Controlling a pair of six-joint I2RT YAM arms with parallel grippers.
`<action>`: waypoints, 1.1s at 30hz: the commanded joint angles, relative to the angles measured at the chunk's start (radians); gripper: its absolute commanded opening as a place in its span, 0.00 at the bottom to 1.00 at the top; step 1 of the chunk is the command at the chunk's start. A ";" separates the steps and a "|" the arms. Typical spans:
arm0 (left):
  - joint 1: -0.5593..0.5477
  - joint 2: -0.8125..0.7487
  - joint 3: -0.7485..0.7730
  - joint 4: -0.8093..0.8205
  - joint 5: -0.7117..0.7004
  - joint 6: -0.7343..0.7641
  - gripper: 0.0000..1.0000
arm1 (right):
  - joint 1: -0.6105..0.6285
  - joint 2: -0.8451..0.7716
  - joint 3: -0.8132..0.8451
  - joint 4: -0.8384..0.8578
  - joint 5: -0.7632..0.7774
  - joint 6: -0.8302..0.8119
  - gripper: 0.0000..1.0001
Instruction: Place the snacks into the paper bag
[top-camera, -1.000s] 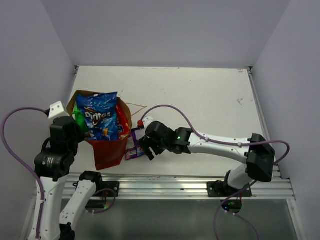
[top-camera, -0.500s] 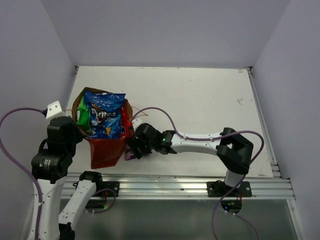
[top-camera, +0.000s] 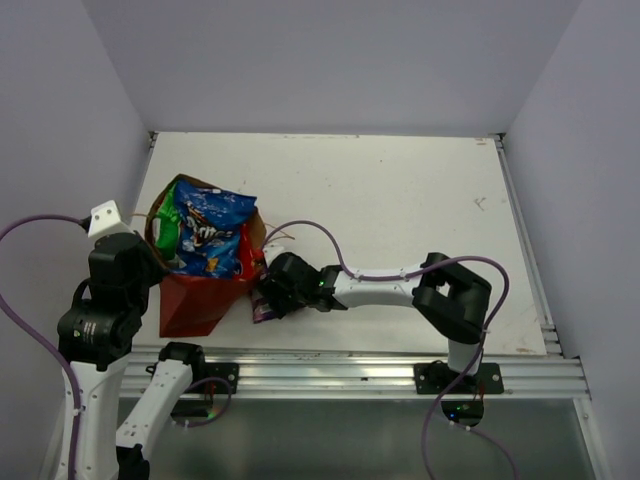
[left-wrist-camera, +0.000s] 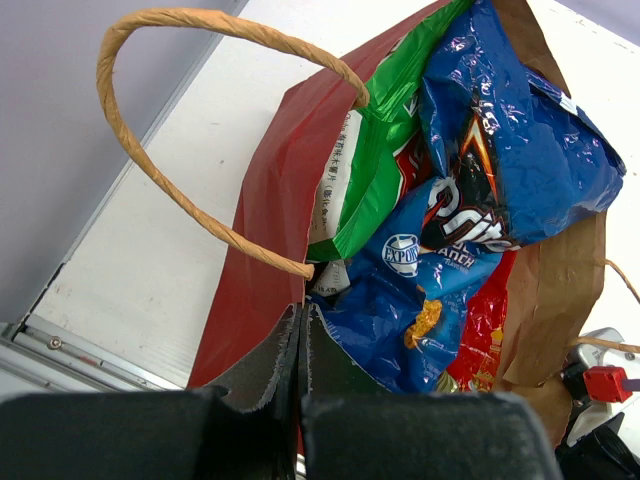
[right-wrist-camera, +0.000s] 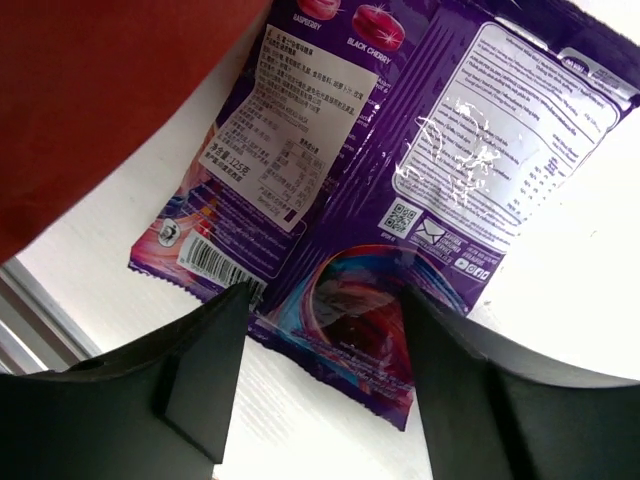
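The reddish-brown paper bag (top-camera: 200, 305) stands at the near left, leaning. The blue Doritos bag (top-camera: 208, 232), the green-white chip bag (top-camera: 165, 230) and the red snack-mix bag (top-camera: 249, 252) stick out of its mouth. In the left wrist view the Doritos bag (left-wrist-camera: 500, 170), the green-white bag (left-wrist-camera: 375, 170) and the red bag (left-wrist-camera: 485, 335) lie inside the paper bag (left-wrist-camera: 265, 240). My left gripper (left-wrist-camera: 300, 335) is shut on the bag's near rim. The small purple packet (right-wrist-camera: 400, 150) lies flat on the table beside the bag. My right gripper (right-wrist-camera: 325, 330) is open, one finger on each side of the packet's near end.
The bag's tan string handle (left-wrist-camera: 170, 110) loops up on the left. The bag's red wall (right-wrist-camera: 100, 110) is close on the right gripper's left. The metal rail (top-camera: 350, 365) runs along the table's near edge. A red tab (left-wrist-camera: 605, 383) sits at the bag's right.
My right arm has reached left and lowered over the purple packet. The paper bag has shifted and leaned left with my left gripper on its rim.
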 joint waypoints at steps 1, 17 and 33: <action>-0.002 0.011 0.032 0.005 -0.016 0.031 0.00 | -0.006 0.033 -0.016 -0.042 0.021 -0.004 0.60; -0.002 0.016 0.013 0.036 -0.009 0.037 0.00 | -0.007 0.019 -0.038 -0.126 0.081 -0.021 0.00; -0.004 0.023 -0.027 0.074 0.011 0.042 0.00 | -0.002 -0.163 0.936 -0.947 -0.115 -0.191 0.00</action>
